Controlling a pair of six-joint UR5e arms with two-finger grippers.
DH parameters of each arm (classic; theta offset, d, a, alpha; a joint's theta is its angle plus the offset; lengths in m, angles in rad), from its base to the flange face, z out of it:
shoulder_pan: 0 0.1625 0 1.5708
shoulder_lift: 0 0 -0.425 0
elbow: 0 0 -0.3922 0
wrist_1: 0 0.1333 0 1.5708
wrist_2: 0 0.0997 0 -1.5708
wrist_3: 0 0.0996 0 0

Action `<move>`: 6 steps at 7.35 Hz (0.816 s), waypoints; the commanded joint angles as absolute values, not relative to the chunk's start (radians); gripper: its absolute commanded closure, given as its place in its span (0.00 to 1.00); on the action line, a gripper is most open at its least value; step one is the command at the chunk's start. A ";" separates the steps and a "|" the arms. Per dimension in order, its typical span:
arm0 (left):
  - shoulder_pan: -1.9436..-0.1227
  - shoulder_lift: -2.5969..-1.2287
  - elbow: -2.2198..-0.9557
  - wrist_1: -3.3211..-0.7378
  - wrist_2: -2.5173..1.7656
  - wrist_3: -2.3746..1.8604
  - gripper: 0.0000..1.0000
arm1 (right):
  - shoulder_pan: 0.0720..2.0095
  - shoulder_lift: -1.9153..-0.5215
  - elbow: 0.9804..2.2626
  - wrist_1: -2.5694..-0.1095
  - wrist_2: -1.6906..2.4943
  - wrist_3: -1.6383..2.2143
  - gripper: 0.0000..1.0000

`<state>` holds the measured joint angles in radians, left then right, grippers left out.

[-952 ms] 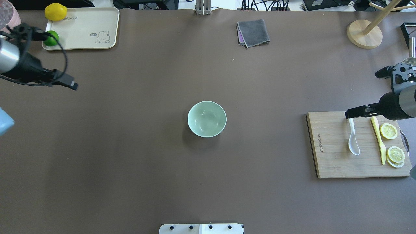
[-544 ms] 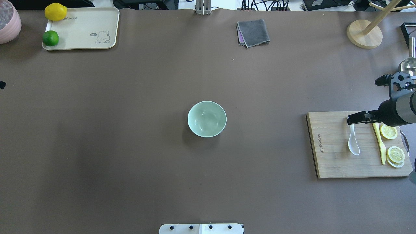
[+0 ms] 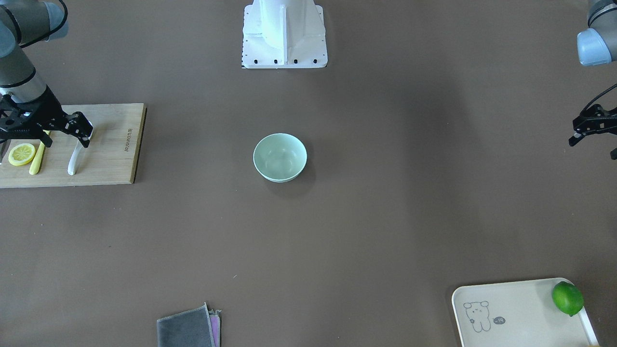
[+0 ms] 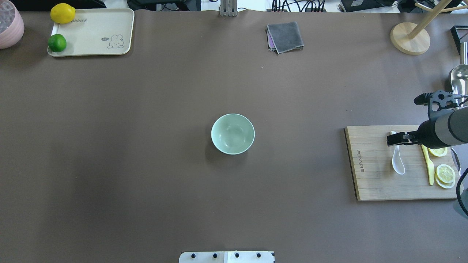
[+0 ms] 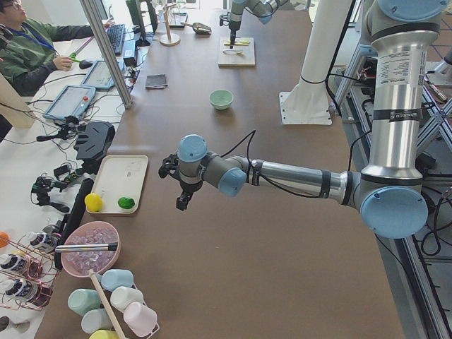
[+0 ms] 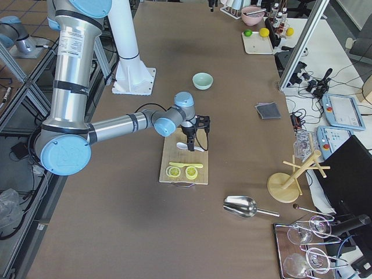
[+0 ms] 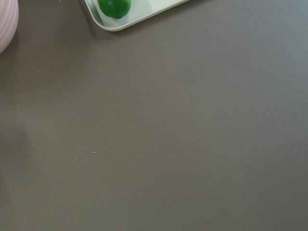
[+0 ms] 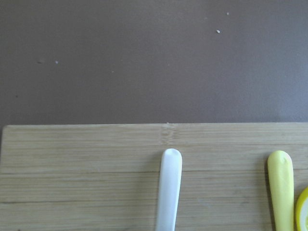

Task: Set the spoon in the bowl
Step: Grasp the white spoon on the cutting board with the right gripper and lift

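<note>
White spoon (image 4: 397, 160) lies untouched on the bamboo board (image 4: 369, 182), well apart from the bowl (image 4: 233, 133) at mid-table. You can see the right gripper (image 3: 65, 139) has slid from beyond the handle's tip to above the handle, spread wide and holding nothing, so the grasp looks next. The left gripper (image 3: 594, 147) has pulled back farther from the bowl, seemingly spread too. A plain brown table cover (image 4: 146, 175) lies smooth, and a colleague (image 5: 28, 42) works at the side desk.
</note>
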<state>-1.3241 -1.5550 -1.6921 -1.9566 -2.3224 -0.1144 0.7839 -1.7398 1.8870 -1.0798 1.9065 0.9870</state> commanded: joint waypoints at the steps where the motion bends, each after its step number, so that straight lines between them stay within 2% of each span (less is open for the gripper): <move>1: -1.324 -1.555 -1.695 -1.957 -2.322 -0.118 0.01 | 0.746 -1.740 1.861 -1.055 1.861 1.064 0.17; 4: -1.324 -1.555 -1.695 -1.957 -2.324 -0.118 0.01 | 0.724 -1.733 1.852 -1.054 1.836 1.112 0.30; 6: -1.322 -1.555 -1.695 -1.957 -2.322 -0.121 0.01 | 0.723 -1.733 1.852 -1.054 1.833 1.112 0.35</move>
